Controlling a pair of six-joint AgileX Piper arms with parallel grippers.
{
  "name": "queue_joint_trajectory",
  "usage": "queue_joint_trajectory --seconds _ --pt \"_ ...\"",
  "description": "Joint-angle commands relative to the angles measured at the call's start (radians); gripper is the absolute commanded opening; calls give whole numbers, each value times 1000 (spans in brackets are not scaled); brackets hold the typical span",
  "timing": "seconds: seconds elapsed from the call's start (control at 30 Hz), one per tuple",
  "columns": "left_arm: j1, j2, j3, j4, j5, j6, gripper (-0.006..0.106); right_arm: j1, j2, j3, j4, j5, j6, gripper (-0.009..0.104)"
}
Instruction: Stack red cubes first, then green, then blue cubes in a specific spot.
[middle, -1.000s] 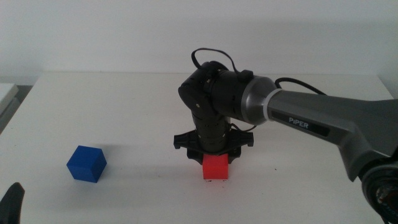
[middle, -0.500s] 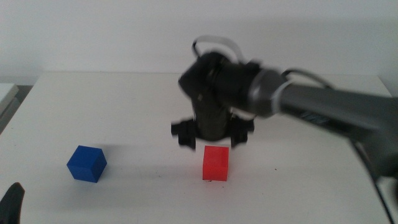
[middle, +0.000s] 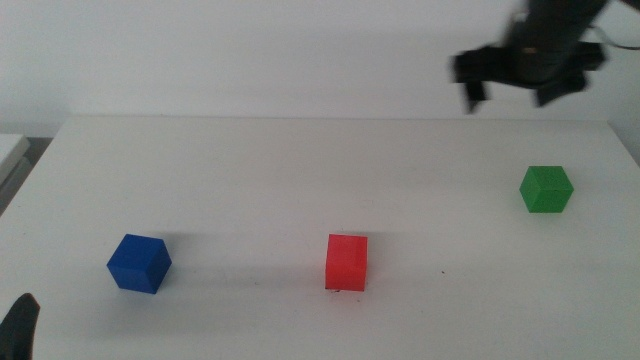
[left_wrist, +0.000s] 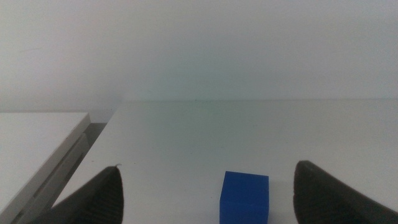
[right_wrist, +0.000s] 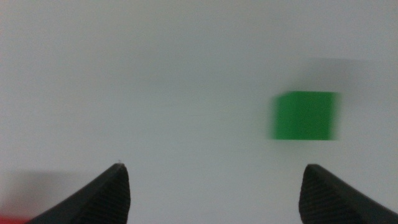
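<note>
The red cube (middle: 346, 262) stands alone near the table's front middle, with faint dark marks of the spot (middle: 338, 291) at its base. At the front left sits the blue cube (middle: 139, 263), which the left wrist view shows between the wide-apart jaws as the blue cube (left_wrist: 245, 196). My left gripper (middle: 20, 328) waits open at the bottom left corner. The green cube (middle: 546, 189) rests at the right. High behind it hangs my right gripper (middle: 508, 90), blurred, open and empty. In the right wrist view the green cube (right_wrist: 306, 116) lies ahead, off to one side of the right gripper (right_wrist: 214, 167).
A pale raised ledge (left_wrist: 37, 143) borders the table's left edge. A white wall (middle: 250, 50) stands behind the white table (middle: 250, 170). A tiny dark speck (middle: 444, 271) marks the surface right of the red cube.
My right gripper let go of the red cube, rose and swung away to the back right, which uncovered the green cube. The red and blue cubes and the left arm stayed put.
</note>
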Motion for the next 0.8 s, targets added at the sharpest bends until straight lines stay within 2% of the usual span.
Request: queue_joint_trajectory --seconds 0.0,0.17,0.33,0.5,0.63,0.77 --pt "0 -4 1 -1 -13 -2 94 -109 26 2 13 11 -86 93" --pt "0 -4 1 -1 -13 -2 94 -257 112 2 36 11 -184 93" --pt "0 -4 1 -1 -13 -2 94 -348 182 2 106 11 -225 93" --pt "0 -4 1 -1 -13 0 94 -365 250 2 114 5 -241 93" --pt "0 -4 1 -1 -13 0 94 -365 295 2 155 -40 -275 93" --pt "0 -4 1 -1 -13 0 94 -363 318 2 167 -67 -275 93"
